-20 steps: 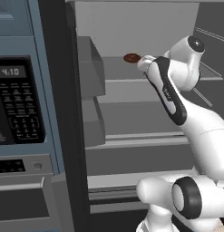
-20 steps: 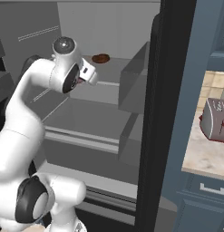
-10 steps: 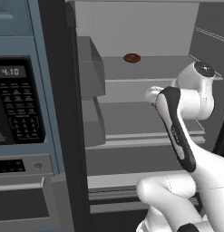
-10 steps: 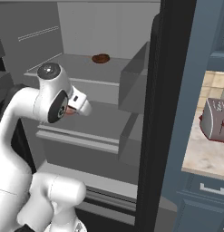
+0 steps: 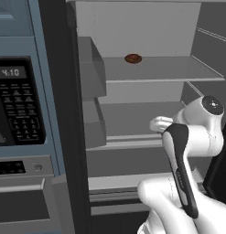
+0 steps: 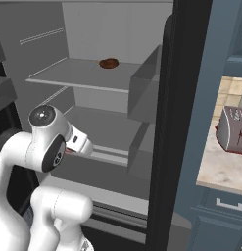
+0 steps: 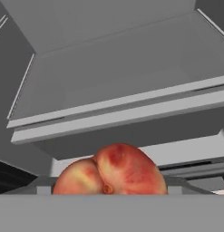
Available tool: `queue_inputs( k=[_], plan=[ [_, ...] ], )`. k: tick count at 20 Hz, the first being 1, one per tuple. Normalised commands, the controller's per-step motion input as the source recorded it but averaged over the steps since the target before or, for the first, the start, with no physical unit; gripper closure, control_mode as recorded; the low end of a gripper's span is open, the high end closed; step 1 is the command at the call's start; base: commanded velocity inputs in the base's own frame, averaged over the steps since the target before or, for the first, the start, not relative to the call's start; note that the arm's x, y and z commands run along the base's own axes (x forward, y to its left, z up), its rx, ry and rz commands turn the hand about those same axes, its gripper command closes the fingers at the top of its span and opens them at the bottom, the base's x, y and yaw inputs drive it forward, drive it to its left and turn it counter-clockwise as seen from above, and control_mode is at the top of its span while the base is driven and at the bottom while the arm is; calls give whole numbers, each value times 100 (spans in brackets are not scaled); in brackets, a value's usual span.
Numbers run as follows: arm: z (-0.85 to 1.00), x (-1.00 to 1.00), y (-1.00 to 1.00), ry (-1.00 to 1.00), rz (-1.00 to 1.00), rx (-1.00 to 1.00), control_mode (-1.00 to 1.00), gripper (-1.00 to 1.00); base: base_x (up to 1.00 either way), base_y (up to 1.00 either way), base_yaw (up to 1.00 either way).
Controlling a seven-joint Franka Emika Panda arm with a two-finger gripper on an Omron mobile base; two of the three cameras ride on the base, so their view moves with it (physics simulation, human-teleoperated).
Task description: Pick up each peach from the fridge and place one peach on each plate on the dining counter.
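Note:
A peach [image 7: 118, 167], orange-red with a yellow flush, sits tight against the hand camera between my gripper's [image 7: 109, 190] fingers, which show in part at either side of it. My gripper [image 6: 73, 147] is shut on it, and a red sliver of the peach [image 6: 68, 151] shows under the hand. The hand [image 5: 159, 123] hangs in front of the open fridge [image 5: 169, 68], level with its middle shelf [image 6: 108, 127] and just outside the shelf's front edge. The plates and the dining counter are out of view.
A flat brown-red piece of food [image 5: 133, 58] lies on the fridge's upper shelf [image 6: 68, 73]. Boxy door bins [image 5: 89, 68] stand at the left. A black microwave [image 5: 18, 105] is left of the fridge. A toaster [image 6: 234, 130] stands on a counter to the right.
The arm has come down and drawn back from the upper shelf to the middle shelf's level, carrying the peach along. The brown-red food stays where it was.

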Motion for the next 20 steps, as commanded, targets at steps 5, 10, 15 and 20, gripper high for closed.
queue_inputs(
  k=[5, 10, 15, 20],
  plan=[
    [-33, -35, 0, 0, 0, 0, -100, 100, 0, 0, 0],
    [-22, -24, -2, 0, 0, 0, 100, 100, -25, -3, 0],
    [0, 0, 0, 0, 0, 0, 100, 100, -70, -6, 0],
    [0, 0, 0, 0, 0, 0, 100, 100, -46, -5, 17]
  ],
)
